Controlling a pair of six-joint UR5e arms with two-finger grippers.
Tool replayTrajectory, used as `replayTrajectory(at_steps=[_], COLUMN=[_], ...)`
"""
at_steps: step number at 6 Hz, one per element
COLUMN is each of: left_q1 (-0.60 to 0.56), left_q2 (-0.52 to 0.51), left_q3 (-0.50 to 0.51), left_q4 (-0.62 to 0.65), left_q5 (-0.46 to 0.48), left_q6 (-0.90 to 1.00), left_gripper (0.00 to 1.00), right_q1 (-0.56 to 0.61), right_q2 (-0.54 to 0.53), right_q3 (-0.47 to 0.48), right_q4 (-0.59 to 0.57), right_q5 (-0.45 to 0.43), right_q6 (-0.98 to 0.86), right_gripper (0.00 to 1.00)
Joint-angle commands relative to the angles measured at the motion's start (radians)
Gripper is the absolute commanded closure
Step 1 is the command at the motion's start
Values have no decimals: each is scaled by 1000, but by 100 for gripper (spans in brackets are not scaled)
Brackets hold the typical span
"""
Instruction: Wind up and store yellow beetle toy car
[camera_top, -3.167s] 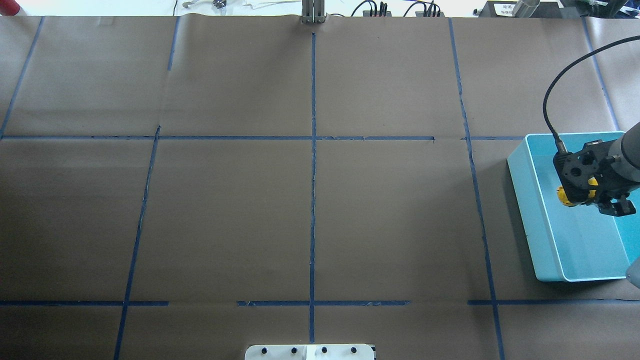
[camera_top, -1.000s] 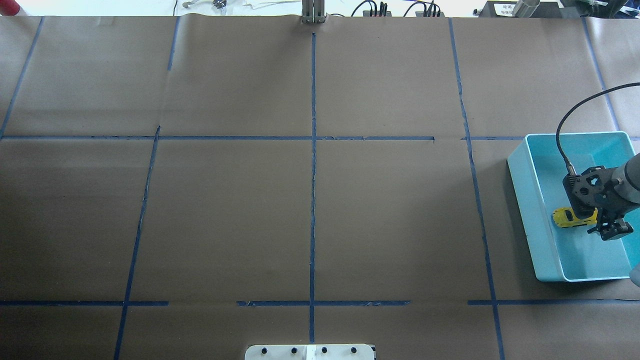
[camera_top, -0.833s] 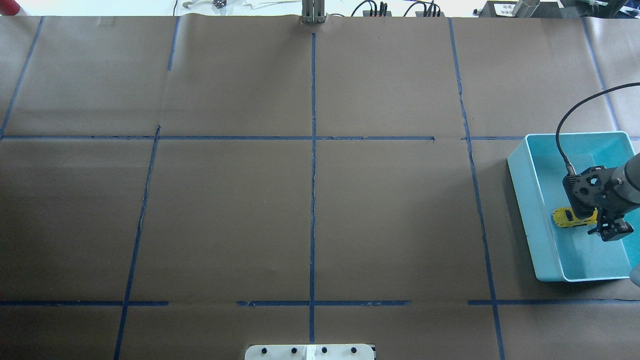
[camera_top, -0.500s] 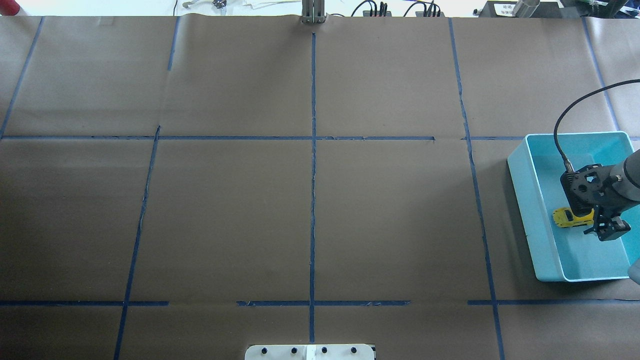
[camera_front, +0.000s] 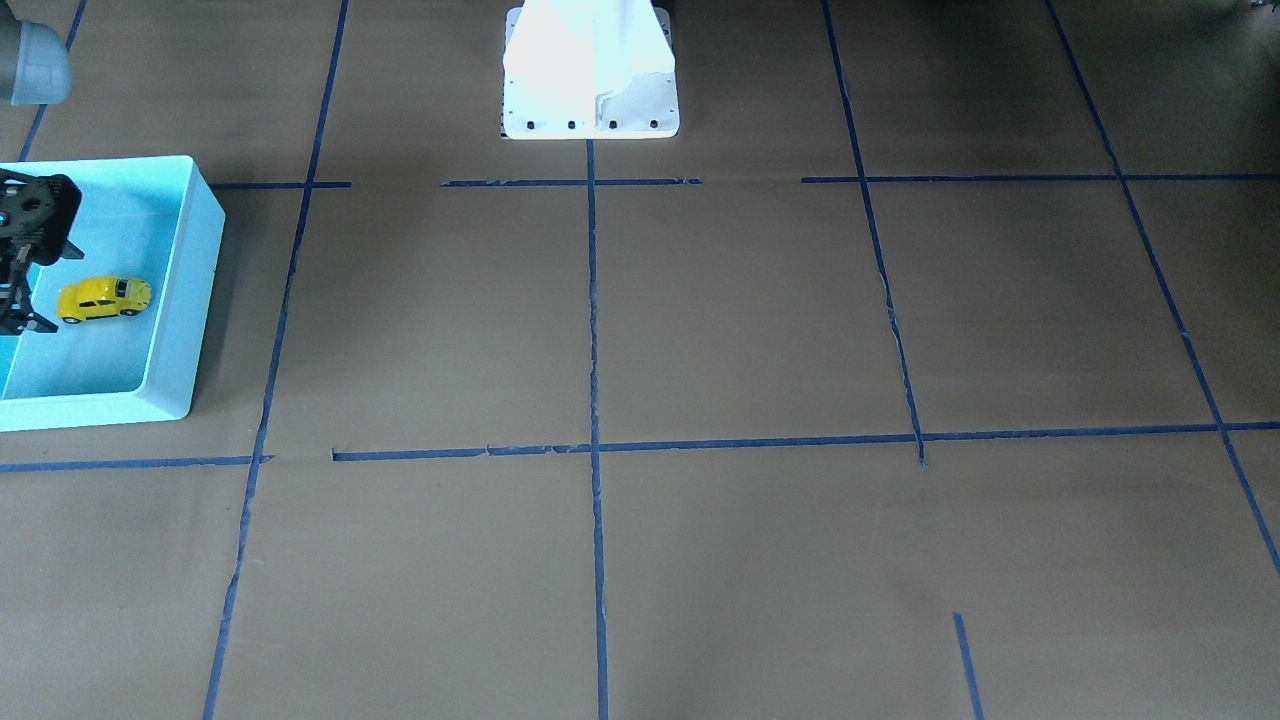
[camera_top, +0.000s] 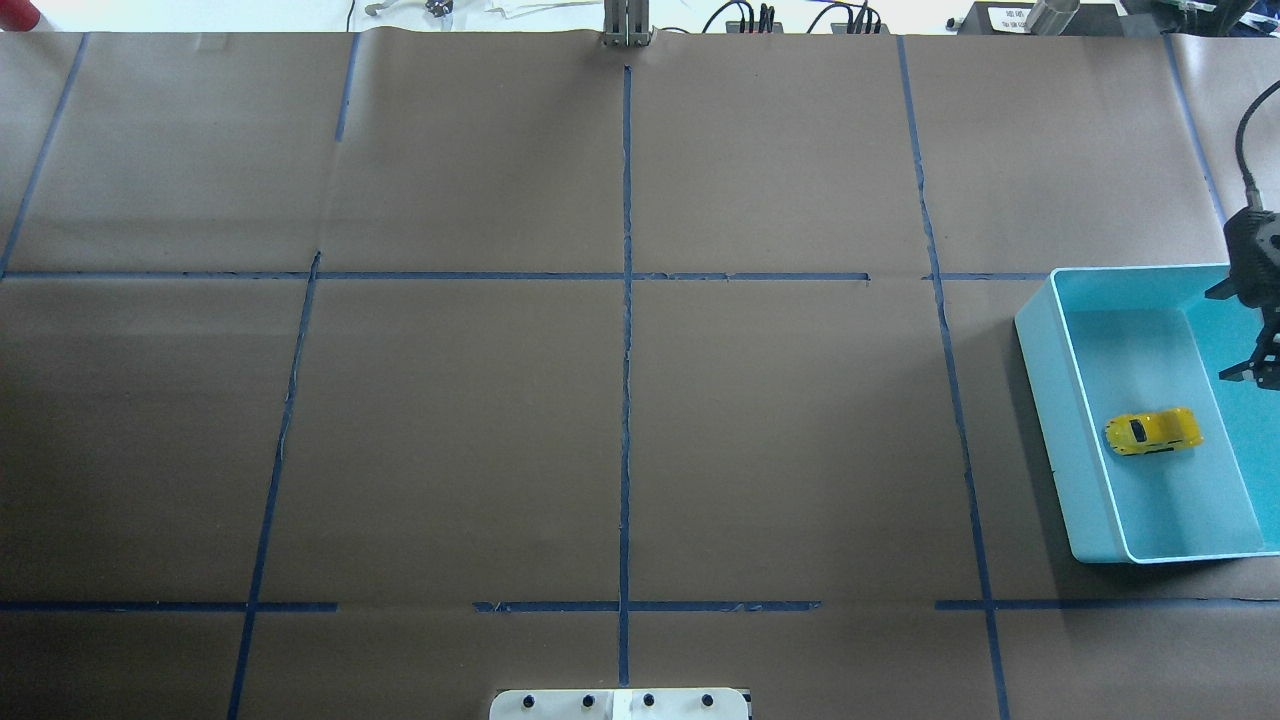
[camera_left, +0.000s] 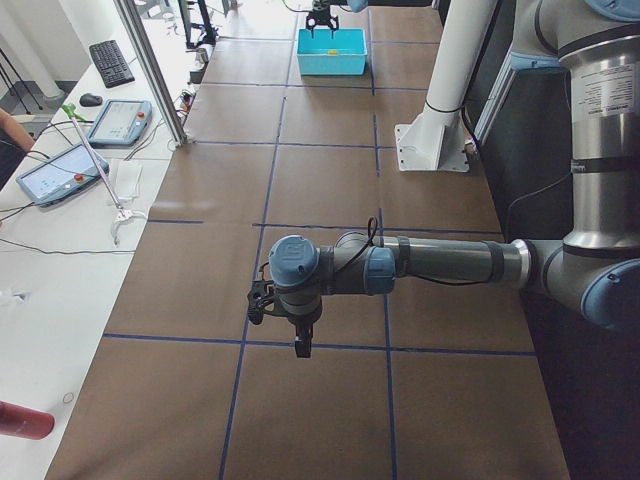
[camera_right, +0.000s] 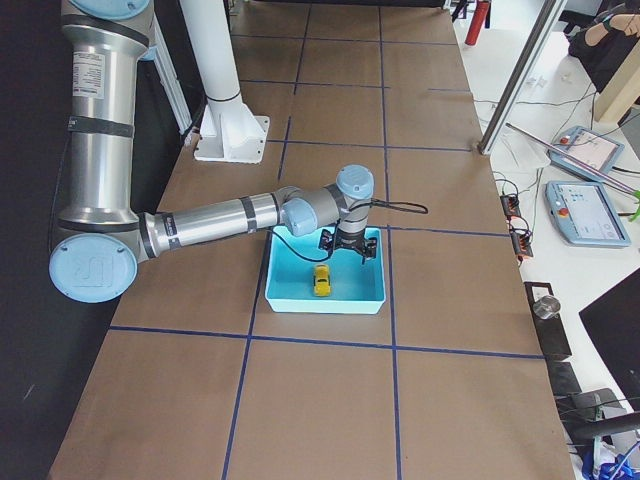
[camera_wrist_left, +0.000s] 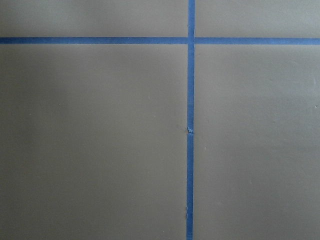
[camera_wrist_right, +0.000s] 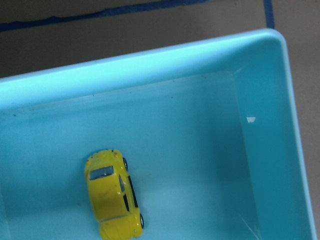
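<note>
The yellow beetle toy car (camera_top: 1152, 432) lies free on its wheels on the floor of the teal bin (camera_top: 1040, 350). It also shows in the front view (camera_front: 103, 298), the right side view (camera_right: 321, 281) and the right wrist view (camera_wrist_right: 112, 195). My right gripper (camera_top: 1268, 372) hangs open and empty above the bin, apart from the car, partly cut off by the frame edge. In the right side view (camera_right: 345, 255) its fingers are spread. My left gripper (camera_left: 300, 345) shows only in the left side view, over bare paper. I cannot tell whether it is open or shut.
The table is covered in brown paper with blue tape lines (camera_top: 626, 300). The teal bin stands at the right end (camera_front: 185, 300). The white robot base (camera_front: 590, 70) is at the near middle edge. Operator tablets and cables lie beyond the far edge (camera_right: 590, 210).
My right gripper held the car low in the bin, let it go, then rose and moved toward the far right. The car stays on the bin floor.
</note>
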Motion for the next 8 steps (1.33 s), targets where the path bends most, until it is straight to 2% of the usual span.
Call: replayTrajectory(at_steps=[1,3,4,5,6,8], left_q1=[0,-2,0,-2,0,0], left_q2=[0,0,0,0,0,0], left_q3=[0,0,0,0,0,0], left_q4=[0,0,0,0,0,0], left_q5=[0,0,1,1,0,1], left_q6=[0,0,0,0,0,0], left_gripper=[0,0,0,0,0,0], right_q1=[167,329,396,435,440,440], right_q2=[3,8,20,28,20,17], right_q3=[-101,-168,-157,-154,-149,-146], right_q4=[-2,-4,-81,-146,-145,-149], right_q5=[11,17,29,84,122,113], right_q6=[7,6,7,144,346,694], right_gripper=[0,0,0,0,0,0])
